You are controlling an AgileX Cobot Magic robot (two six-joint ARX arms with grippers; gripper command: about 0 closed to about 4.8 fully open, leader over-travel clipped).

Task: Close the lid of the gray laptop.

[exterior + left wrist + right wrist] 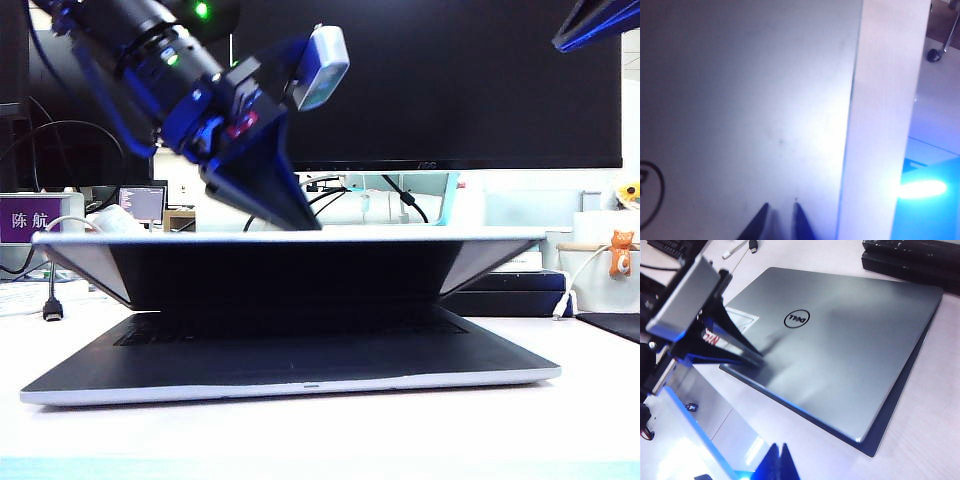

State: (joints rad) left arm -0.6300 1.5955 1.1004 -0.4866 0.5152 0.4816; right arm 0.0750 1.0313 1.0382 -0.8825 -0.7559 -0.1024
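Silver-gray and nearly horizontal, the lid hangs a short way above the dark deck of the gray laptop, which sits on the white counter with its front edge facing the exterior camera. A wedge of shadow separates lid and keyboard, so the machine is not yet shut. The left tool reaches down from the upper left of the exterior view, and its dark blue fingers meet the lid's outer face near the front edge. In the left wrist view the two fingertips stand a narrow gap apart against the brushed metal (nothing lies between them), with part of the round logo showing at the frame's edge. The right wrist view looks down on the lid, showing the DELL logo and a white sticker with red lettering partly hidden behind the left tool. The right tool hovers off the lid above the counter; only its tips show, close together, gripping nothing. Behind the laptop stand a large black monitor, a purple name plate and a small orange cat figurine.
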